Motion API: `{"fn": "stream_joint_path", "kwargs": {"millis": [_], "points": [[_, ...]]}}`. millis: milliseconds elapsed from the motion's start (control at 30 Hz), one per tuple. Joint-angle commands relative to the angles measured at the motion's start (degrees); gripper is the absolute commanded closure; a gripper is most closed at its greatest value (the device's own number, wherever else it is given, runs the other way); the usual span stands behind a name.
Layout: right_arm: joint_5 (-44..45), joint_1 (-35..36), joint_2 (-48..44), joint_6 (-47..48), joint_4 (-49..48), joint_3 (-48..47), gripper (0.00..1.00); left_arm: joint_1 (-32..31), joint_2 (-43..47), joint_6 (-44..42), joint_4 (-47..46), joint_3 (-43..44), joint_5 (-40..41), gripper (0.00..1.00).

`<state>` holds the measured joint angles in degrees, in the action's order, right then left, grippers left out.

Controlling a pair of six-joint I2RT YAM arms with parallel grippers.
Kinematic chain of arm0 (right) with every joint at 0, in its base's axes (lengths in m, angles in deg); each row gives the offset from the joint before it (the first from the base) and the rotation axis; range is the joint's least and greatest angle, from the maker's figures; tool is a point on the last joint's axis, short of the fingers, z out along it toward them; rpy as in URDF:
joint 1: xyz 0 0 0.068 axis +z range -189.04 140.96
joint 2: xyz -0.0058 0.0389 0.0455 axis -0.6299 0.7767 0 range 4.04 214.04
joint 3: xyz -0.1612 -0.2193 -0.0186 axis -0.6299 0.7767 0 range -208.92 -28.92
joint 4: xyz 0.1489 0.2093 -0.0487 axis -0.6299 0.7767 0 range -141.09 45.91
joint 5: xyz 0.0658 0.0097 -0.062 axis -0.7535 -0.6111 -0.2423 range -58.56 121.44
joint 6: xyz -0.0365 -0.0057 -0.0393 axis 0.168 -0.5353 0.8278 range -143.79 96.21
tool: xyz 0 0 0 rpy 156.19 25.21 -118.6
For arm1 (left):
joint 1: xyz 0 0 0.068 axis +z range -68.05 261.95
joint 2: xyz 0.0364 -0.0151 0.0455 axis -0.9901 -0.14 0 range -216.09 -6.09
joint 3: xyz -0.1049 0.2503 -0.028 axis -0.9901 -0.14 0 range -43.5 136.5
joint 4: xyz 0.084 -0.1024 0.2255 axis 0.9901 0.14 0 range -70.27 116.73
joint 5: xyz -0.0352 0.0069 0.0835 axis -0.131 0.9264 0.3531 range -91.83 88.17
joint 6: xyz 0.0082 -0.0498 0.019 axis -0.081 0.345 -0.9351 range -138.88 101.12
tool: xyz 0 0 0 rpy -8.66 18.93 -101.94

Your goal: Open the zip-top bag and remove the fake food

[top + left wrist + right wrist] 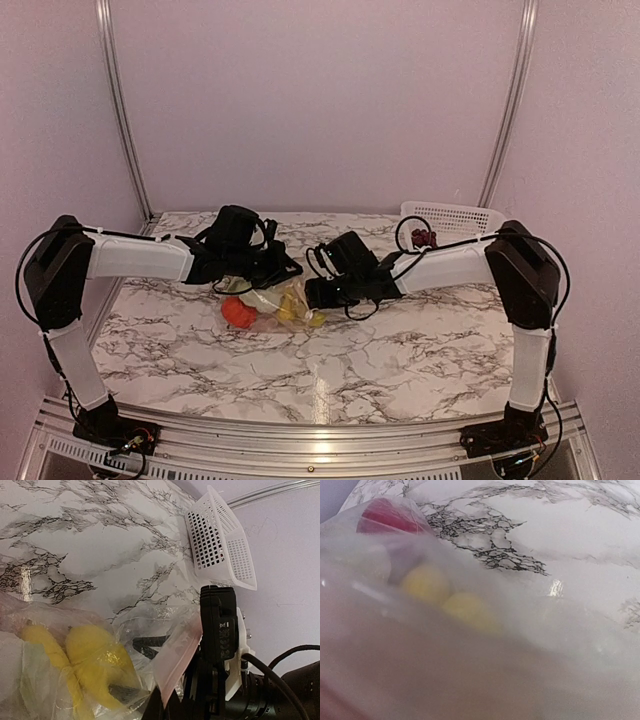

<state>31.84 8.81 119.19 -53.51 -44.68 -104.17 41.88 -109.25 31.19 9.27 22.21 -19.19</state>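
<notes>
Zip-top bag [272,303] on the marble table [400,350], near the middle, between the two grippers.

**Top view, left to right.** The left gripper [250,280] sits over the bag's far left edge. An orange-red ball [238,312] shows through the plastic at the bag's left end, and yellow pieces [296,310] show at its right end. The right gripper [312,293] meets the bag's right edge. A white lattice basket [450,215] stands at the far right corner of the table, well apart from the bag. A dark red item [425,238] is at the basket's near edge, too small to identify. From this height the fingers of both grippers merge with the dark housings. Whether they are wide, narrow or pinching plastic cannot be told.

**Left wrist view.** Here the crinkled film is seen up close. The yellow pieces [95,660] lie inside the bag at lower left. To their right, a pale pink zip strip [177,652] stands tilted, raised off the table. Its lower end runs into the left gripper's own fingertips. Only the tips of these fingers are in view. The basket [220,540] appears at upper right, against the wall.

**Right wrist view.** Blurred plastic [470,670] pressed close to the lens fills most of the picture. This view also shows a red piece [385,517] at upper left. Two yellow lumps [427,582] lie below and to the right of it. Bare marble [580,540] is visible at upper right. No fingers are visible, so their spacing cannot be told.
</notes>
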Motion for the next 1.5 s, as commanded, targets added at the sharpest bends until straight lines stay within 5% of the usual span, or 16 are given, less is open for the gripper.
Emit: {"fn": "stream_joint_path", "kwargs": {"millis": [0, 400, 667, 1067, 1467], "points": [[-2.2, 1.4, -0.1, 8.5, 1.7, -0.8, 0.29, 0.3, -0.9, -1.0, 1.2, 0.1, -0.7, 1.00], [2.6, 3.6, 4.1, 9.8, -0.4, 4.4, 0.21, 0.3, -0.9, -0.4, 1.4, -1.2, -1.0, 1.00], [4.8, 3.1, -4.5, 9.7, -1.3, 5.9, 0.54, 0.2, -0.6, -2.4, 2.0, -1.6, -1.3, 1.00], [-0.7, 2.6, -10.3, 10.2, 4.4, -1.4, 0.60, -0.2, 0.4, -6.6, 8.2, -0.4, 2.0, 1.00], [-9.9, 2.6, -23.6, 9.5, 3.1, 12.7, 0.62, 0.3, -0.5, -7.2, 10.4, 0.9, 3.8, 1.00]]}}
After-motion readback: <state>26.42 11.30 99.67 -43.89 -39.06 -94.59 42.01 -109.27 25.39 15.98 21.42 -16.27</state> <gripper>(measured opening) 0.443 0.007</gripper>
